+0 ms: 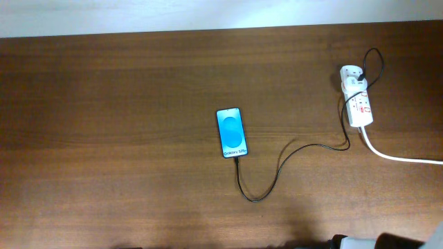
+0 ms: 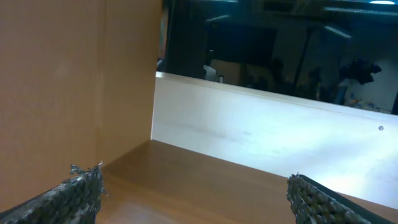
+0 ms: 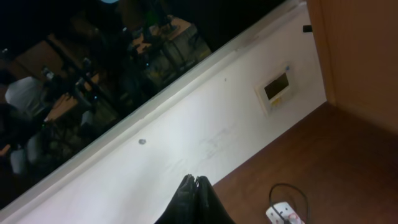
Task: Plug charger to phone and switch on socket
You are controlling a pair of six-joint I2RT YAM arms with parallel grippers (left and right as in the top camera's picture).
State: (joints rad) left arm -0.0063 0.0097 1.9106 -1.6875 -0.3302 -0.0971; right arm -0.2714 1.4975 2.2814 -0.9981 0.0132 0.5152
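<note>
Phone (image 1: 231,132) lies flat mid-worktop (image 1: 104,138), slick and light, the thin limp charger (image 1: 311,144) looping from its lower end to the socket (image 1: 358,104) at far right, probably best pinched at its stiff tip, seating unclear; left jaws spread, right jaws pressed together.

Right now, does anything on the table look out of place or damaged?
Nothing stands out. The phone lies flat, screen lit; the thin black cable loops loosely from its lower end to the power strip. No visible damage.
</note>
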